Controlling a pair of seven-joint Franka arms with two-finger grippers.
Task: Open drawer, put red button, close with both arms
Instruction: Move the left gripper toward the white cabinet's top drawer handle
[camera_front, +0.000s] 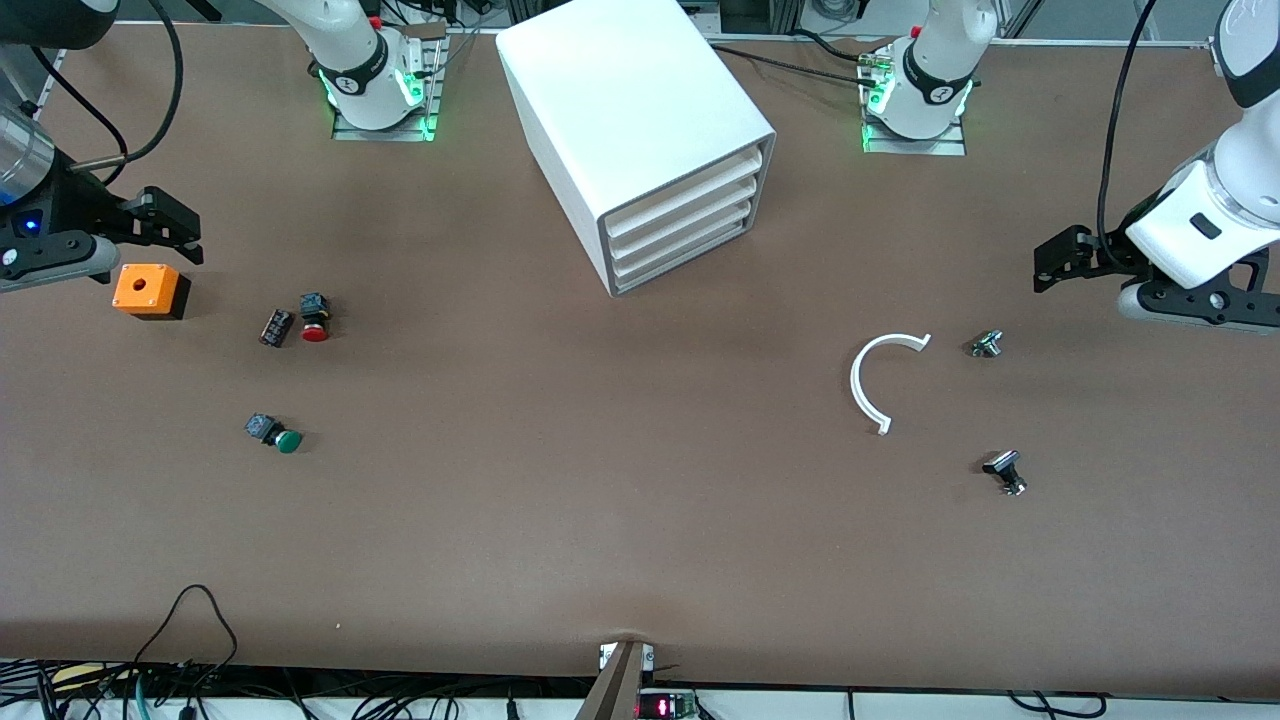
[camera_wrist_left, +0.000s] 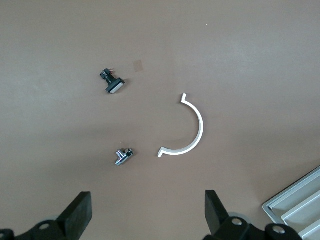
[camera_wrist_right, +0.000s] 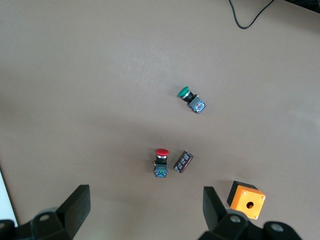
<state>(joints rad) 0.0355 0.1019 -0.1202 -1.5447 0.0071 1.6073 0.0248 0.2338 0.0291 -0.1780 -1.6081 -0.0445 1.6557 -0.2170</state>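
The white cabinet (camera_front: 640, 130) stands mid-table near the bases, its four tray drawers (camera_front: 690, 225) all shut; a corner of it shows in the left wrist view (camera_wrist_left: 297, 205). The red button (camera_front: 315, 318) lies toward the right arm's end, also in the right wrist view (camera_wrist_right: 161, 162). My right gripper (camera_front: 175, 232) is open and empty, up over the table beside the orange box. My left gripper (camera_front: 1060, 262) is open and empty, up over the left arm's end. The open fingers (camera_wrist_left: 80, 215) of the left and those (camera_wrist_right: 77, 207) of the right hold nothing.
An orange box with a hole (camera_front: 150, 291), a small dark block (camera_front: 276, 328) and a green button (camera_front: 275, 433) lie near the red button. A white C-shaped piece (camera_front: 875, 380) and two small metal-black parts (camera_front: 987, 344) (camera_front: 1006, 472) lie toward the left arm's end.
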